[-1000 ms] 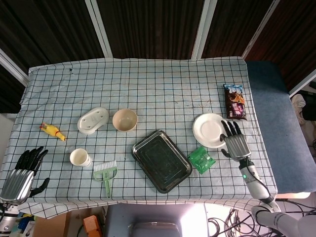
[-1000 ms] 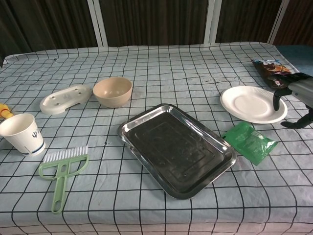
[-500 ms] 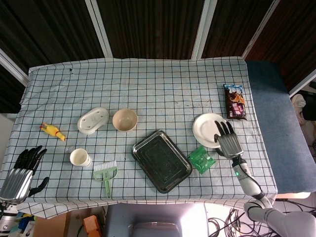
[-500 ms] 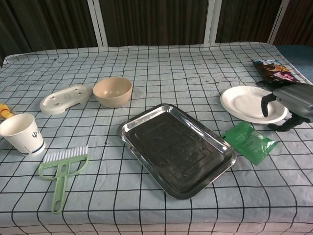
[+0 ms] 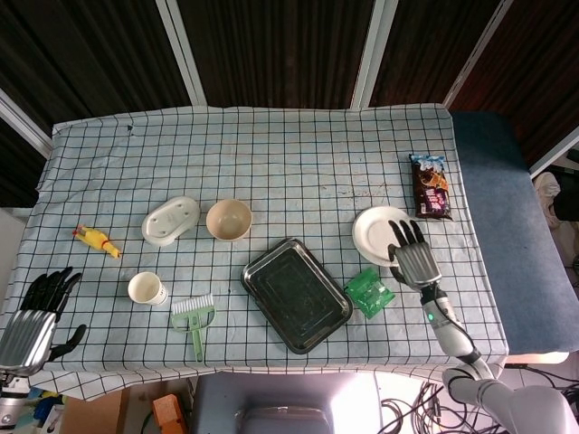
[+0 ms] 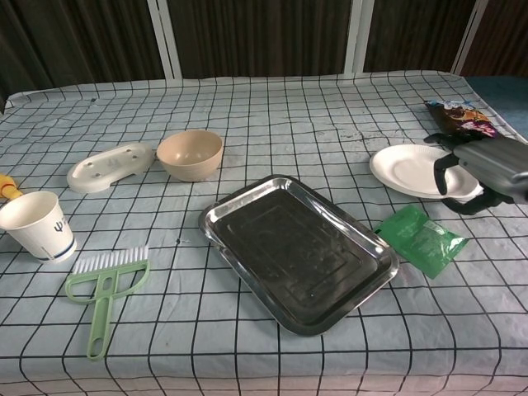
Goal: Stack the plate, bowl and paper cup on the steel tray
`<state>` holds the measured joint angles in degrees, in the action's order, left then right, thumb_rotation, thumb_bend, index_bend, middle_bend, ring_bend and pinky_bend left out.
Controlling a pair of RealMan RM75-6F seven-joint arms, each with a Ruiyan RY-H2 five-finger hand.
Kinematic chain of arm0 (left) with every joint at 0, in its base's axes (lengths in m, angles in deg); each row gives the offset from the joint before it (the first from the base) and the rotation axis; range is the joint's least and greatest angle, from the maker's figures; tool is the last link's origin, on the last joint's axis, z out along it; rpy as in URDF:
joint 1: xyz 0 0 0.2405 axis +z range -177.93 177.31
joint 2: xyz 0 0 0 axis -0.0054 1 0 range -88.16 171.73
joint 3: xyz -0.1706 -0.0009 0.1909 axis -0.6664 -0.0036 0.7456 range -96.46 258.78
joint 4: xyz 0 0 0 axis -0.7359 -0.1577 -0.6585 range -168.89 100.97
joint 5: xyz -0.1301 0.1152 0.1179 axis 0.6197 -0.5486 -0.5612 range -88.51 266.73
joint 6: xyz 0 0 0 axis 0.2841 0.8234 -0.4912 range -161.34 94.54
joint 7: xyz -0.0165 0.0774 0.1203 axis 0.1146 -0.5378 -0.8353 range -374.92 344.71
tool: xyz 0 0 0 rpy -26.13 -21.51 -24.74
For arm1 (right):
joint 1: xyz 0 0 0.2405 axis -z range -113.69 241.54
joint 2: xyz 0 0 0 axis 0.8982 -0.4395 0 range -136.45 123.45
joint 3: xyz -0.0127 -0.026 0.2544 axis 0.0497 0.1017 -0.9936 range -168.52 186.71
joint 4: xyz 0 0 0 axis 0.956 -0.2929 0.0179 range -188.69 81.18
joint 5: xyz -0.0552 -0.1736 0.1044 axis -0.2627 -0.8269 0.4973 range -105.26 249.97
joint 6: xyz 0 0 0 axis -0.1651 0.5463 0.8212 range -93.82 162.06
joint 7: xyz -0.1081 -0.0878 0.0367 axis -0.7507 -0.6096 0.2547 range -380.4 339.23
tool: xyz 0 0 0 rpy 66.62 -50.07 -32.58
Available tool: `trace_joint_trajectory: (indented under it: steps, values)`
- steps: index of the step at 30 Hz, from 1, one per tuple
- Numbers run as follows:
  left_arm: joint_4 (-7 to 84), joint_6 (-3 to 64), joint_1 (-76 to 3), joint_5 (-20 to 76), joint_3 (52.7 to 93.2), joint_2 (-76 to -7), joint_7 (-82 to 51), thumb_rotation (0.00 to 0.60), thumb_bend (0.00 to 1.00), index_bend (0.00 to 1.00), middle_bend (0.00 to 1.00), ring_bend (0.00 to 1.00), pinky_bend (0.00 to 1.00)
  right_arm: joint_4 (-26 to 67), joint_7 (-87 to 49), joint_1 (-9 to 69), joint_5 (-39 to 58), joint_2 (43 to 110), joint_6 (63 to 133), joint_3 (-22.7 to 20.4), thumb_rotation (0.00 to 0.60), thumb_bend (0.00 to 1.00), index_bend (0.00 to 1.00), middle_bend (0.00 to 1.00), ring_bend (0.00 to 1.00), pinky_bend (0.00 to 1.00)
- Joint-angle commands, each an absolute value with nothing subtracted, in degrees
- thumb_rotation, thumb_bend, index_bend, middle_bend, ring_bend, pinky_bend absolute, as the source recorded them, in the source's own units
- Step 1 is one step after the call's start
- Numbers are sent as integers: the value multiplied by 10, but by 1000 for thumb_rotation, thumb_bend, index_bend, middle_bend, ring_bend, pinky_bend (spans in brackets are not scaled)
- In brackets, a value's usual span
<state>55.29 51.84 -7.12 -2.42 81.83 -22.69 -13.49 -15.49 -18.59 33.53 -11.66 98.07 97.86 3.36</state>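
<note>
The white plate [image 5: 375, 231] [image 6: 410, 169] lies on the checked cloth at the right. My right hand [image 5: 412, 254] [image 6: 488, 167] reaches over its near right rim, fingers spread above the plate and thumb beside the rim, gripping the rim between them. The steel tray [image 5: 296, 295] [image 6: 297, 252] sits empty in the middle, turned at an angle. Left of it stand the beige bowl [image 5: 228, 220] [image 6: 190, 154] and the paper cup [image 5: 147, 288] [image 6: 37, 224], both upright. My left hand [image 5: 36, 318] hangs open off the near left corner, seen only in the head view.
A green packet [image 5: 370, 291] [image 6: 421, 239] lies between tray and plate. A dark snack bag [image 5: 429, 186] [image 6: 462, 120] is beyond the plate. A green brush [image 5: 193, 318] [image 6: 106, 285], a white soap dish [image 5: 170, 220] [image 6: 111, 165] and a yellow rubber chicken [image 5: 95, 240] lie left.
My right hand has slid left and forward, from beside the plate to over its rim. My left hand has barely moved.
</note>
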Motion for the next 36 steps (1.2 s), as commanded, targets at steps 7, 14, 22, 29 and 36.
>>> trace_joint_trajectory:
  steps: [7, 14, 22, 29, 36]
  values:
    - [551, 525, -68, -26, 818, -228, -133, 600, 322, 0, 0, 0, 34, -137, -140, 348, -140, 969, 1085, 22, 600, 531, 702, 72, 0, 0]
    - [552, 526, -67, -27, 818, -228, -134, 600, 321, 0, 0, 0, 34, -76, -140, 353, -186, 953, 1209, 19, 600, 531, 712, 77, 0, 0]
    - [552, 532, -65, -30, 818, -226, -129, 600, 323, 0, 0, 0, 34, 14, -222, 337, -260, 961, 1245, 54, 600, 531, 715, 83, 0, 0]
    - [551, 542, -60, -36, 820, -224, -126, 600, 321, 0, 0, 0, 34, 19, -293, 303, -296, 1019, 1209, 68, 600, 531, 711, 83, 0, 0]
    - [550, 553, -53, -41, 822, -221, -118, 600, 321, 0, 0, 0, 34, -27, -321, 288, -300, 1067, 1176, 76, 600, 531, 707, 83, 0, 0]
